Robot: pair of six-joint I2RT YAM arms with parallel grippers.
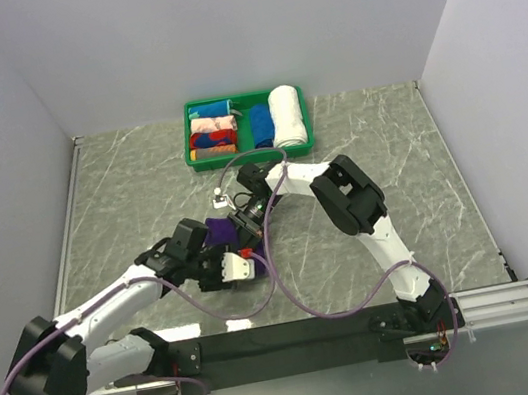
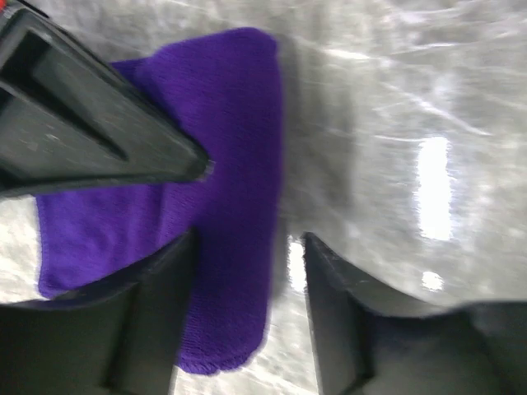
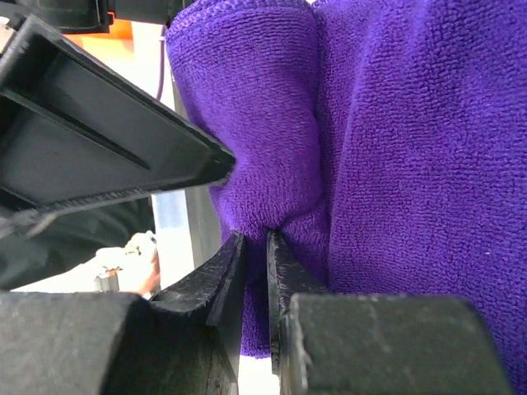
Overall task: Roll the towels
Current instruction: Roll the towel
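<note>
from the near edge both arms reach in to mid-counter, a little left of centre. the left gripper (image 2: pixel 247 247) comes first. its jaws are spread, one finger over the purple towel (image 2: pixel 222 123) and the other over bare counter, so it straddles the towel's long edge and grips nothing. the towel sits bunched between the two grippers, folded or rolled on itself with a thick rounded edge. how many turns it has i cannot tell. just beyond, the right gripper (image 3: pixel 254 247) has its jaws nearly pressed together, pinching a fold of the cloth where two bulges meet. at the far edge a green tray (image 1: pixel 237 158) holds rolls, a blue towel (image 1: pixel 260 125) and a white towel (image 1: pixel 286 116).

my read is that the rolling is under way but not done. the next move calls for the right to let go of its pinch while the left closes on the free edge and turns it over evenly. soft cloth will likely slump and unroll if the left's grip slackens.
</note>
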